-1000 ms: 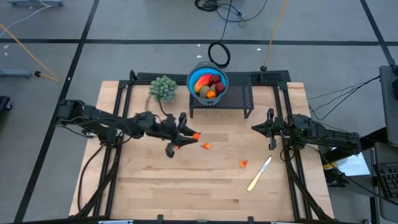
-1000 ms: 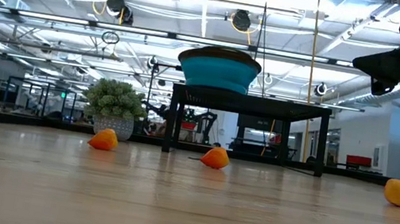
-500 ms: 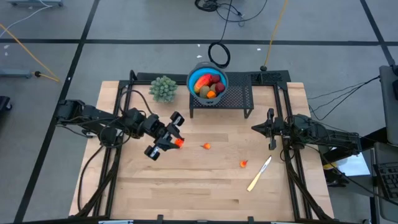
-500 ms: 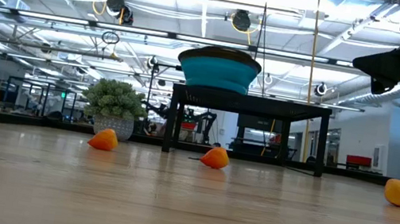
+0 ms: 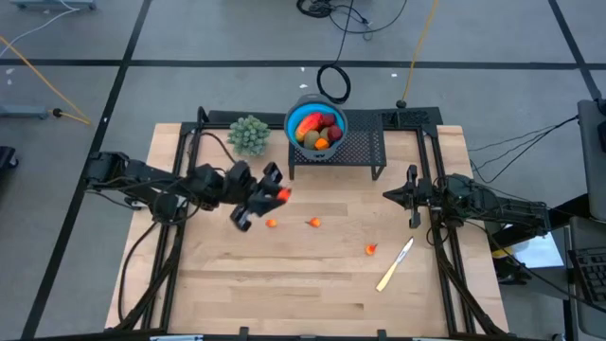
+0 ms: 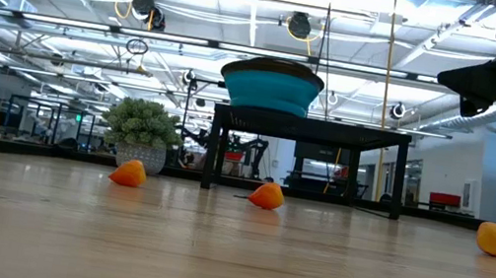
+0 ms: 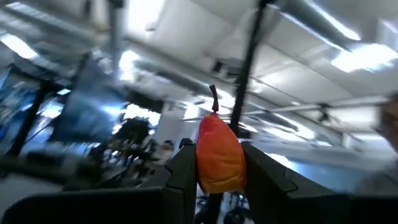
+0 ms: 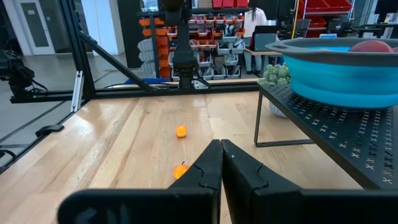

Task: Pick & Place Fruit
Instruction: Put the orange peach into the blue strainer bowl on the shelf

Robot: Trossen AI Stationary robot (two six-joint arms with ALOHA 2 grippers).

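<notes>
left gripper (image 5: 270, 187) raised above the table's left half, clamped on an orange fruit piece (image 7: 219, 155) | three loose orange bits (image 5: 272, 224) on the wood | blue bowl (image 5: 316, 127) of fruit on the black rack (image 5: 360, 152) | right gripper (image 5: 411, 196) fingers together, right edge

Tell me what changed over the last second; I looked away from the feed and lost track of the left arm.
The left gripper, shut on a small orange fruit, pulled back toward its own side, then swung up toward the blue bowl. That uncovered a small orange piece on the table. The right gripper stayed shut and parked; the other orange bits, knife and plant did not move.
</notes>
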